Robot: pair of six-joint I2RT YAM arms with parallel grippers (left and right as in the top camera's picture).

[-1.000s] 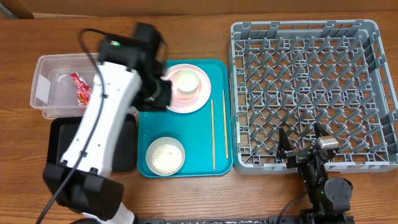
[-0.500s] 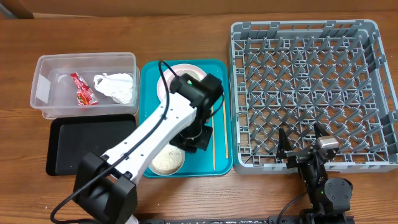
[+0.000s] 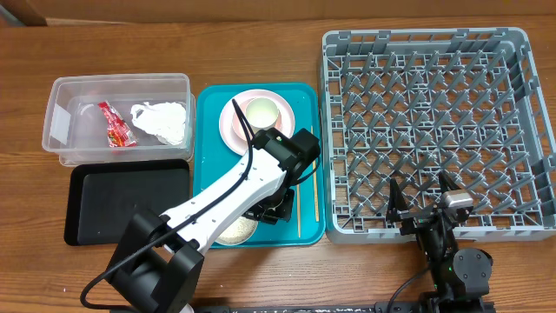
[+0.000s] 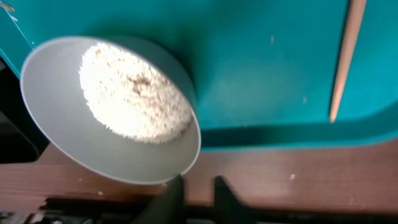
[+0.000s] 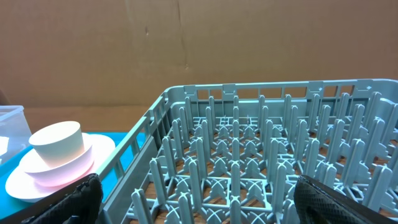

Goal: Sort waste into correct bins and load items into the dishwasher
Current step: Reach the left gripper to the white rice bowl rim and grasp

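- White rice bowl (image 4: 74, 149) sits just up-left of left pincer (image 4: 198, 193); jaws narrow, holding nothing.
- Risk: a missed rim tips it, spilling grains (image 4: 134, 93) on teal tray (image 4: 261, 74).
- Right pincer (image 5: 199, 196) wide, empty.

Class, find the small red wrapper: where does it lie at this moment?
In the overhead view the red wrapper lies inside the clear tub at the table's far left, just left of the crumpled white napkin.
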